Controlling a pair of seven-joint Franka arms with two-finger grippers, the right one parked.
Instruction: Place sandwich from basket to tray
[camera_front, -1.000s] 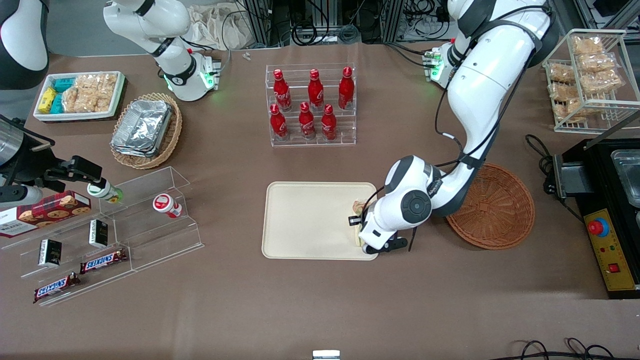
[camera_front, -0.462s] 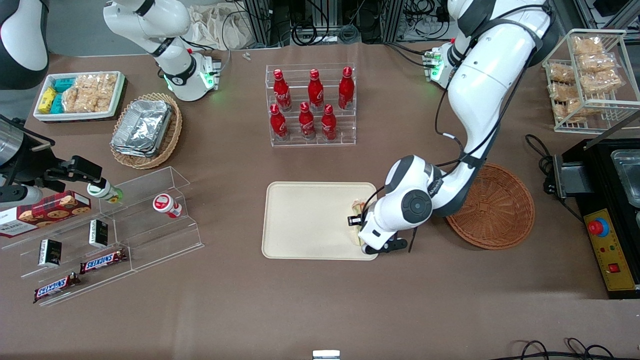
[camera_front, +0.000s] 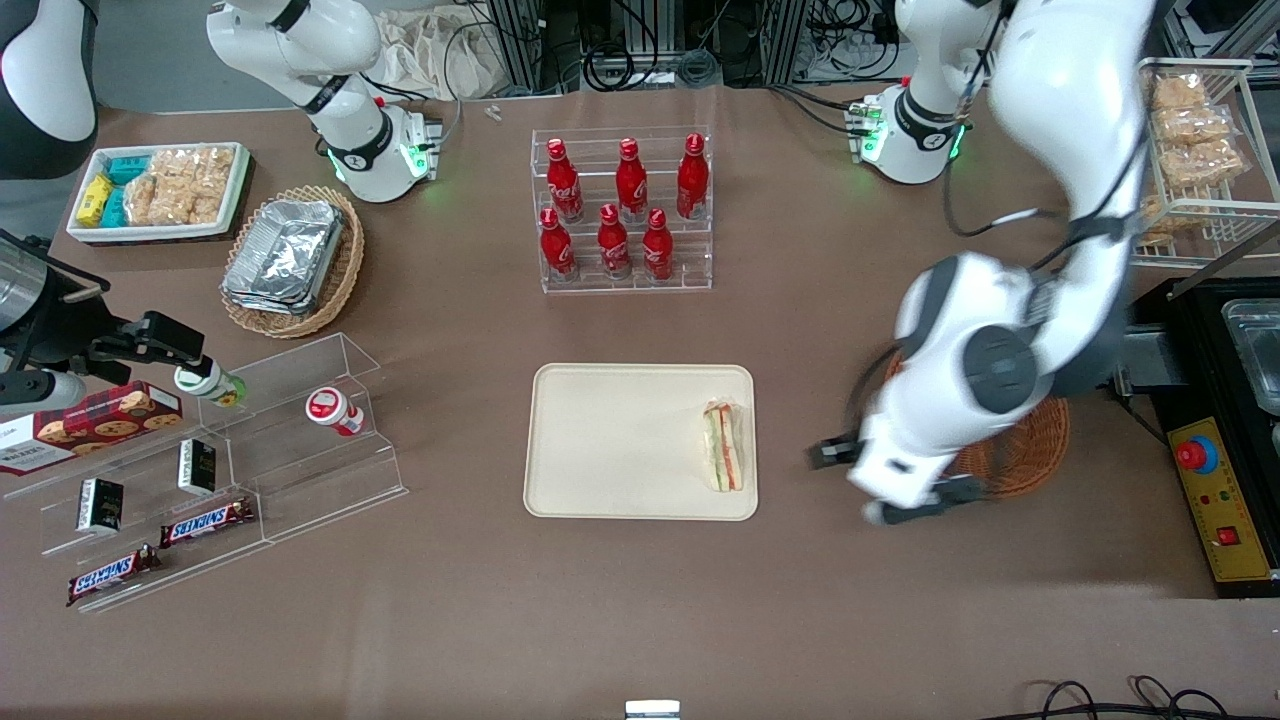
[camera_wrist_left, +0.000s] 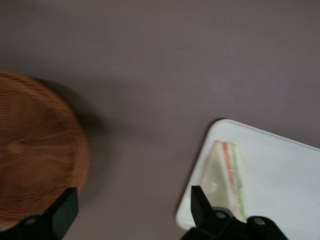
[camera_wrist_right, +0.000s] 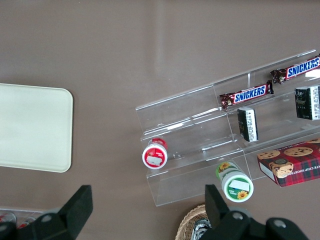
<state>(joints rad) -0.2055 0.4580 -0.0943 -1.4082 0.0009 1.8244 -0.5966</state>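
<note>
I read "SNICKERS" on the brown candy bars (camera_wrist_right: 246, 94). My left gripper (camera_wrist_left: 132, 212) hangs spread and empty over bare table between the reddish-brown wicker basket (camera_front: 1030, 450) and the beige tray (camera_front: 620, 440), the clear-wrapped triangular sandwich (camera_front: 724, 446) lying at the tray's edge.

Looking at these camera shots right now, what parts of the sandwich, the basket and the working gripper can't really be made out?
- Basket: in the front view the working arm covers most of it; the wrist view cuts it off at the edge.
- Gripper: motion-blurred in the front view, above the table between basket and tray; holds nothing.
- Sandwich: lies on the tray; in the wrist view one corner is hidden by a finger.
</note>
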